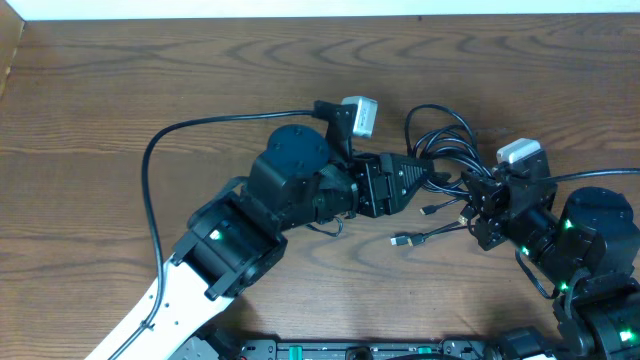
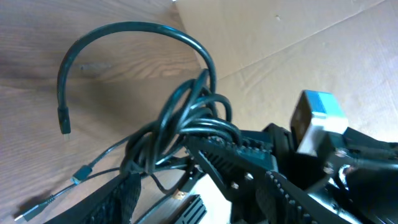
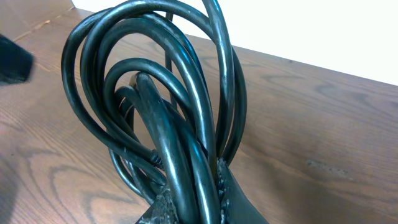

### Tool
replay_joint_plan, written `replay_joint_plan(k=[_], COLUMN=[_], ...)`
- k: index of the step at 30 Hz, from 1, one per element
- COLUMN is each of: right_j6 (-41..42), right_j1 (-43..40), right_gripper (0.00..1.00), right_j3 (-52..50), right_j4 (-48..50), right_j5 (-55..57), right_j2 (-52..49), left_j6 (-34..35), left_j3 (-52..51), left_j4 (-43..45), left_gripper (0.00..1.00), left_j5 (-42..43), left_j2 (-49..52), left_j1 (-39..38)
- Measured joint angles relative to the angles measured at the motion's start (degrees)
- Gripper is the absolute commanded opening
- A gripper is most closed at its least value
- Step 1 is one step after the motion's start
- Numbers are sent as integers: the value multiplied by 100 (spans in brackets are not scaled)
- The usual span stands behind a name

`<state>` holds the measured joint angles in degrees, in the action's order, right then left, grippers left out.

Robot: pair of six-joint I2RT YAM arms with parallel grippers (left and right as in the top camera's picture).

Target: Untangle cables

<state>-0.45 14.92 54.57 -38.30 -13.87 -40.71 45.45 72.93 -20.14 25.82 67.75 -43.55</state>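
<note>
Cables (image 3: 177, 149) fill my right wrist view: a tight bunch of glossy black loops rising straight out from between the right gripper's (image 1: 468, 196) fingers. I read that tool as clamped on the bunch near its base. From above, the clump lies in the short gap between the two tools. Its loops fan out to one side of the line joining their tips. A few plug ends (image 1: 400, 240) trail out on the other side, towards the arms' bases, hanging above the table (image 1: 150, 80).

The left gripper (image 1: 432, 178) points nose-on at the same clump and has not gripped it yet. In its own camera the strands cross right over its fingers (image 2: 121, 196), but they are part open, not closed on a strand.

I judge these cords light, soft and springy. They hold their curl, sag when lifted and drag their neighbours along, and the smooth jacket may slip through a loose pinch.

The best hold for the left tool looks like the single arched strand ahead of it, the one ending in a free tip (image 2: 64, 118). I would take it on the cord just behind the end, not on the plug itself, while the right tool anchors the bunch. Then I would pull gently, since a hard tug would likely tighten the knot.
</note>
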Motion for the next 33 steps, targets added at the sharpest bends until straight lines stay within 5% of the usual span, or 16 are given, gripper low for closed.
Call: replay_joint_plan(k=[33], right_j6=[4], right_j1=[0], right_gripper=[1], right_j3=[0], right_j4=[39], right_j5=[-181], right_j2=[-4], left_j6=[-26], left_j3=[0], left_j4=[505], left_gripper=[60], left_j5=[319], left_j2=[452], left_j1=[-2])
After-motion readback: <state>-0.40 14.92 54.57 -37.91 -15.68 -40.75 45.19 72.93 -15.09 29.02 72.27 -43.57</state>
